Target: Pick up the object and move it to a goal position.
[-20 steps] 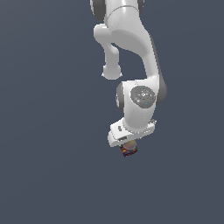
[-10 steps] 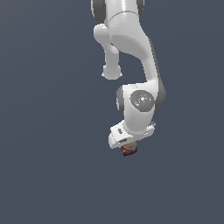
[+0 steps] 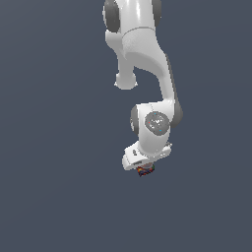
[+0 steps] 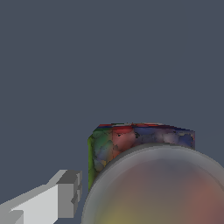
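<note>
The object (image 3: 145, 171) is a tiny dark chunk with red, blue and green patches, sitting right under the white hand of the arm in the exterior view. My gripper (image 3: 143, 169) is open around it; its fingers are mostly hidden by the hand. In the wrist view the object (image 4: 127, 142) fills the lower right of the frame close up, its round grey-tan top (image 4: 162, 192) blurred and large. One light grey finger (image 4: 65, 192) stands right beside its green side. The other finger is hidden.
The white arm (image 3: 147, 74) reaches down from the upper edge of the exterior view. All around is a plain dark grey-blue surface (image 3: 49, 197). No goal marker shows.
The wrist and hand have shifted slightly down in the exterior view, and the object has stayed under the hand.
</note>
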Controlling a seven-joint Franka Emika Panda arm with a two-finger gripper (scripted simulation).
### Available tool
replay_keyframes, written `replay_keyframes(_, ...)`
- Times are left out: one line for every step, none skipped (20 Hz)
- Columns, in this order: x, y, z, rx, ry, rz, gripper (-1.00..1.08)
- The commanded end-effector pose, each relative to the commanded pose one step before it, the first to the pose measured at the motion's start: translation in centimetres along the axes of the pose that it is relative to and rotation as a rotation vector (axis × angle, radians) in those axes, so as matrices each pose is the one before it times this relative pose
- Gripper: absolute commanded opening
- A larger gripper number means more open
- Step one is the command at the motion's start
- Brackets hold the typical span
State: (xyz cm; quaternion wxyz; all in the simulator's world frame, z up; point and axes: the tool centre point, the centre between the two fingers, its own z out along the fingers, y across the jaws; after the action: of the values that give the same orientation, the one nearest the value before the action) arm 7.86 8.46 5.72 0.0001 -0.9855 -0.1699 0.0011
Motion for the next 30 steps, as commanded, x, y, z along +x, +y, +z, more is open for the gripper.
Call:
replay_keyframes(0.127,0.025,-0.079,-0.00051,0.00204,-0.00005,1.0)
replay_keyframes(0.0,0.0,0.0,0.0,0.0,0.0,-1.0)
replay_keyframes(0.0,0.0,0.0,0.0,0.0,0.0,-1.0)
replay_keyframes(0.0,0.0,0.0,0.0,0.0,0.0,-1.0)
replay_keyframes(0.0,0.0,0.0,0.0,0.0,0.0,-1.0)
replay_keyframes(0.0,0.0,0.0,0.0,0.0,0.0,-1.0)
replay_keyframes(0.0,0.0,0.0,0.0,0.0,0.0,-1.0)
replay_keyframes(0.0,0.0,0.0,0.0,0.0,0.0,-1.0)
replay_keyframes(0.0,0.0,0.0,0.0,0.0,0.0,-1.0)
replay_keyframes(0.0,0.0,0.0,0.0,0.0,0.0,-1.0)
replay_keyframes(0.0,0.0,0.0,0.0,0.0,0.0,-1.0)
replay_keyframes(-0.069,0.014,0.066,0.00027,-0.00192,0.00024,-1.0)
replay_keyframes(-0.019,0.041,-0.005,0.0,0.0,0.0,-1.0)
replay_keyframes(-0.058,0.122,-0.015,0.0,0.0,0.0,-1.0)
replay_keyframes(-0.096,0.204,-0.024,0.0,0.0,0.0,-1.0)
replay_keyframes(-0.134,0.285,-0.034,0.0,0.0,0.0,-1.0)
replay_keyframes(-0.172,0.365,-0.044,0.0,0.0,0.0,-1.0)
replay_keyframes(-0.209,0.445,-0.053,0.0,0.0,0.0,-1.0)
replay_keyframes(-0.246,0.524,-0.063,0.0,0.0,0.0,-1.0)
replay_keyframes(-0.282,0.602,-0.072,0.0,0.0,0.0,-1.0)
replay_keyframes(-0.317,0.68,-0.081,0.0,0.0,0.0,-1.0)
replay_keyframes(-0.352,0.756,-0.09,0.0,0.0,0.0,-1.0)
replay_keyframes(-0.386,0.831,-0.099,0.0,0.0,0.0,-1.0)
replay_keyframes(-0.428,0.92,-0.153,-0.00008,0.00065,0.00023,-1.0)
replay_keyframes(-0.452,0.98,-0.117,0.0,0.0,0.0,-1.0)
replay_keyframes(-0.484,1.054,-0.126,0.0,0.0,0.0,-1.0)
replay_keyframes(-0.509,1.116,-0.134,0.0,0.0,0.0,-1.0)
replay_keyframes(-0.508,1.119,-0.134,0.0,0.0,0.0,-1.0)
replay_keyframes(-0.501,1.112,-0.133,0.0,0.0,0.0,-1.0)
replay_keyframes(-0.495,1.109,-0.133,0.0,0.0,0.0,-1.0)
